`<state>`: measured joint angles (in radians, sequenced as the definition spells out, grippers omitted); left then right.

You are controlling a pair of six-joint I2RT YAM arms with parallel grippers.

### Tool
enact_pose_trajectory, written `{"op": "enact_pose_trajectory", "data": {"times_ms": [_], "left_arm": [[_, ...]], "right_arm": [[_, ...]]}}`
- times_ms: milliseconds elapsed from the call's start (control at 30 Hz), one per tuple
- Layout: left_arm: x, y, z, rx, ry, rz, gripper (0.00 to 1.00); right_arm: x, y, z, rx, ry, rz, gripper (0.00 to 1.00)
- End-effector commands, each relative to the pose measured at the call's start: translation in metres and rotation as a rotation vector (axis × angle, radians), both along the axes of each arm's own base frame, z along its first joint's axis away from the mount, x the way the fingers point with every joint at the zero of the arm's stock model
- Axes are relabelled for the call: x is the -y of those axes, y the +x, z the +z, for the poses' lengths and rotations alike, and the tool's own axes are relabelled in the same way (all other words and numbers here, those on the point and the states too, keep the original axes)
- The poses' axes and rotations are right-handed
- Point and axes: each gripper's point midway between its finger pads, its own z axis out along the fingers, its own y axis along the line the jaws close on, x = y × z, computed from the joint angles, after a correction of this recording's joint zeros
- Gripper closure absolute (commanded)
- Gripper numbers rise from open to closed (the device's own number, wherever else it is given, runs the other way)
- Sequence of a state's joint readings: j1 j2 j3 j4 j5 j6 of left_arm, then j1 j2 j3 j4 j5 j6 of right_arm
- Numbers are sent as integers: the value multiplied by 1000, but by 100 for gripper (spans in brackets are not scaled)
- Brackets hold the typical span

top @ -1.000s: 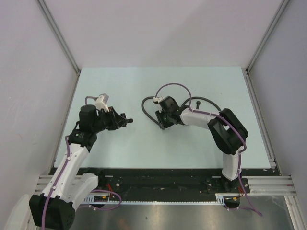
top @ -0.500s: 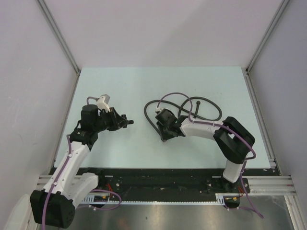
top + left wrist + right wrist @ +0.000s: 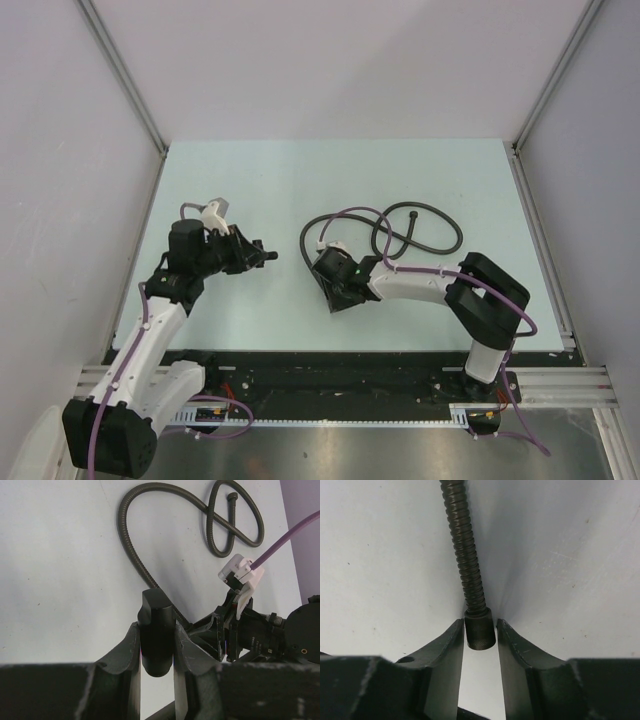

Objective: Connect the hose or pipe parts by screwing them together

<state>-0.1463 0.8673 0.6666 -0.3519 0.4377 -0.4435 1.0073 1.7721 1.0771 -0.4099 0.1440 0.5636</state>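
Top external, left gripper (image 3: 263, 256): we see it held above the table (image 3: 230, 170), aimed toward the middle, so its part faces the partner arm.
Top external, right gripper (image 3: 333, 297): low on the table at one end of the hose (image 3: 445, 222), which loops away behind it; the far end lies loose.
Left wrist, short black fitting (image 3: 157, 630): pinched tight between both left fingers, free end forward, which we judge ready for mating.
Right wrist, end fitting (image 3: 480, 629): sits between the fingers (image 3: 520, 670) with a sliver of table showing on one side, so we read the jaws as slightly parted, not clamping.
Next move: we think the right jaws must close on that end before lifting it.
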Motion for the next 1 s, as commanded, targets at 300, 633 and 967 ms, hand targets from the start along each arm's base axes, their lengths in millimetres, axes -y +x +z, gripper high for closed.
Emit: {"op": "enact_pose_trajectory", "data": {"times_ms": [300, 633, 967], "left_arm": [[0, 6, 16, 71, -10, 5, 100], [2, 7, 6, 12, -33, 25, 100], [81, 19, -22, -172, -203, -115, 100]], "right_arm": [[4, -17, 24, 4, 14, 45, 74], [0, -38, 21, -14, 46, 66, 79], [-10, -36, 16, 27, 99, 72, 80]]}}
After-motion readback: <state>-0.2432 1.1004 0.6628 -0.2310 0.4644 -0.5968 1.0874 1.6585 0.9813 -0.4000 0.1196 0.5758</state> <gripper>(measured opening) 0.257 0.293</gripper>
